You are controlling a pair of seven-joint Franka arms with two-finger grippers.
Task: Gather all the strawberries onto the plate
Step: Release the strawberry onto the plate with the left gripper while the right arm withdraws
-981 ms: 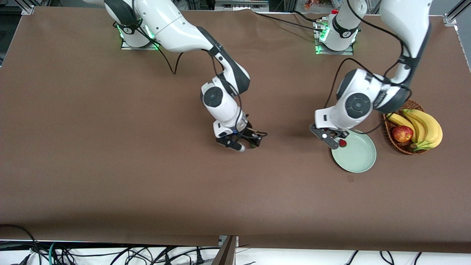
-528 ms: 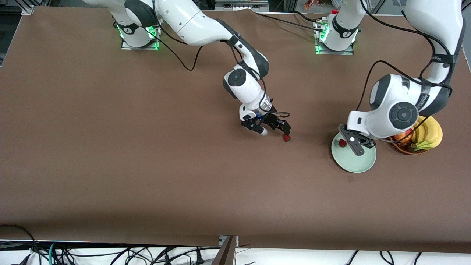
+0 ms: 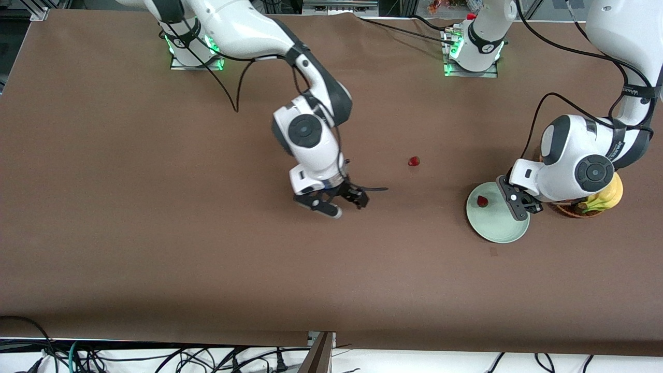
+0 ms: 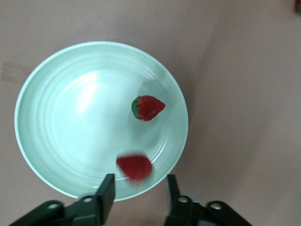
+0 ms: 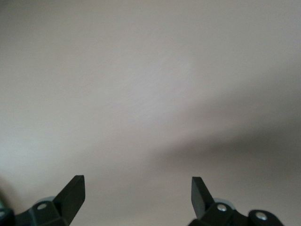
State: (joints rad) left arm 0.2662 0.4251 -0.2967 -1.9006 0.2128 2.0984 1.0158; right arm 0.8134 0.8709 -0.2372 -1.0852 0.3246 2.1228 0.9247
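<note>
The mint-green plate (image 3: 497,228) sits beside the fruit basket at the left arm's end of the table. One strawberry (image 3: 482,201) lies in it, green cap showing (image 4: 148,107). My left gripper (image 3: 518,204) hangs open over the plate's rim (image 4: 70,117) on the basket side. A second strawberry (image 4: 135,167) shows blurred just off its fingertips, over the plate and free of both fingers (image 4: 107,188). A third strawberry (image 3: 413,161) lies on the bare table between the two arms. My right gripper (image 3: 349,203) is open over bare table near the middle, with nothing between its fingers (image 5: 75,188).
A brown wicker basket (image 3: 570,210) with bananas (image 3: 611,192) stands right beside the plate, mostly covered by the left arm. Cables trail off the table edge nearest the camera. Brown tabletop stretches wide around the right gripper.
The right gripper opened, left its strawberry on the table and drew back toward its own end. The left gripper slid across the plate toward the basket and opened, releasing a strawberry.
</note>
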